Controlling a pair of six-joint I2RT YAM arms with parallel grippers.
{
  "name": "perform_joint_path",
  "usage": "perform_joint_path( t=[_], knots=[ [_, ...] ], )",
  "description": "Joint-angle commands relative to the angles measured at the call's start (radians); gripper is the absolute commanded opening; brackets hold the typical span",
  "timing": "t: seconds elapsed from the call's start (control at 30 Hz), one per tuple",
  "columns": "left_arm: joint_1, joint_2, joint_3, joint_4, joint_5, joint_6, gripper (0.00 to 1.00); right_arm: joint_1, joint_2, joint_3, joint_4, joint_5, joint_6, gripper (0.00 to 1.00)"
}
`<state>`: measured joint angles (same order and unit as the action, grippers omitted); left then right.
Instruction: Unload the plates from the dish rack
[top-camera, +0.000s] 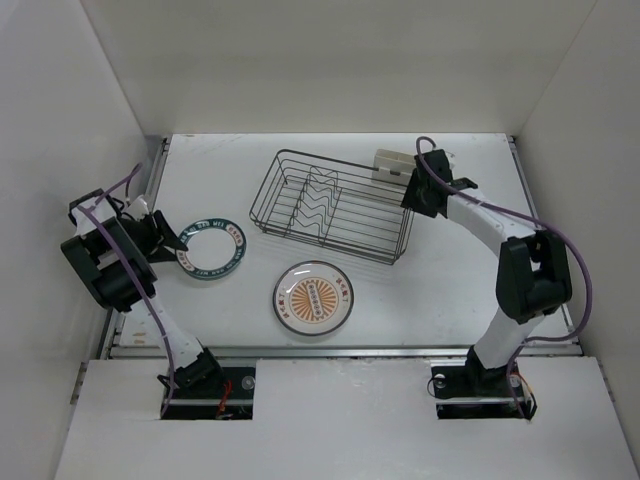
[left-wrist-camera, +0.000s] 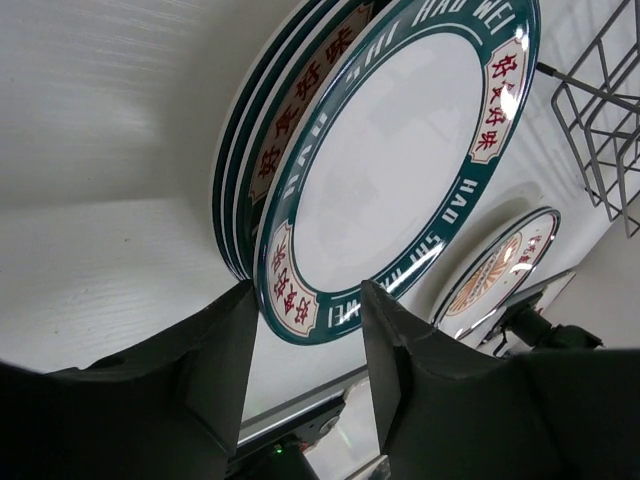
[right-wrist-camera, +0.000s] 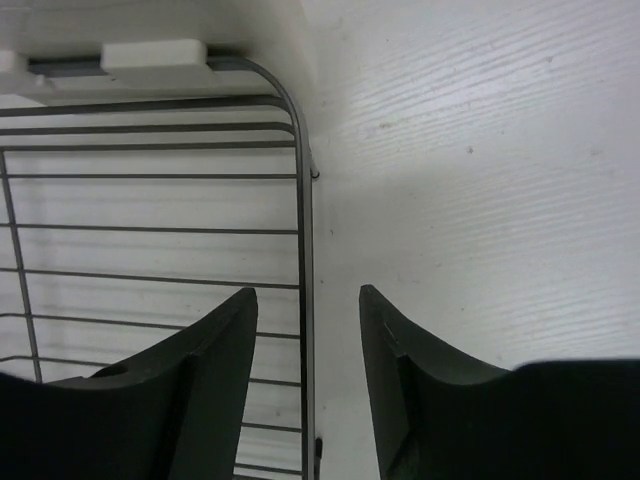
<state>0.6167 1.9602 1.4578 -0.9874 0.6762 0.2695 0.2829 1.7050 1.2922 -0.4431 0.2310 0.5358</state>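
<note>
Dish rack (top-camera: 335, 205): a dark wire basket with upright divider prongs, standing on the white table (top-camera: 450, 290) towards its far side. A white caddy (top-camera: 392, 164) is clipped to the far right corner of the rack; the right wrist view shows the same caddy (right-wrist-camera: 155, 52) against the top rim wire.

Plates: all of those visible lie outside the rack, flat on the table. A stack of teal-rimmed plates (top-camera: 210, 248) sits to the left of the rack and a little nearer the arm bases. In the left wrist view the top plate (left-wrist-camera: 390, 170) carries red characters on its green band, with further rims showing beneath it. A single orange-centred plate (top-camera: 314, 297) lies in front of the rack, near its middle, apart from the stack and from the rack.

Left gripper (top-camera: 172, 243): at the side of the stack farthest from the rack. Its fingers (left-wrist-camera: 210, 370) are spread, and the top plate's rim lies in the gap between them; whether either finger touches the rim cannot be told.

Right gripper (top-camera: 418, 190): over the right end of the rack, just beside the caddy. Its fingers (right-wrist-camera: 200, 370) are spread, with the rack's end rim wire (right-wrist-camera: 303, 260) running between them and nothing pinched.
</note>
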Motion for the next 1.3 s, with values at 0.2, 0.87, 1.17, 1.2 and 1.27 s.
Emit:
perform_joint_path(
  t=[0.2,0.87,1.17,1.2,1.27],
  knots=[
    [0.003,-0.064,0.003,-0.019,-0.004,0.003,0.5,0.004,0.108,0.085,0.07,0.056,-0.046,0.14],
    [-0.006,-0.087,-0.024,0.02,-0.004,0.004,0.7,-0.103,0.383,0.504,0.056,0.047,-0.272,0.0],
    [-0.006,-0.087,-0.024,0.02,-0.004,0.004,0.7,-0.113,0.381,0.492,0.135,-0.036,-0.322,0.47],
    [-0.006,-0.087,-0.024,0.02,-0.004,0.004,0.7,-0.113,0.371,0.483,0.135,-0.048,-0.339,0.53],
    [-0.006,-0.087,-0.024,0.02,-0.004,0.004,0.7,-0.113,0.349,0.483,0.135,-0.048,-0.355,0.61]
  ],
)
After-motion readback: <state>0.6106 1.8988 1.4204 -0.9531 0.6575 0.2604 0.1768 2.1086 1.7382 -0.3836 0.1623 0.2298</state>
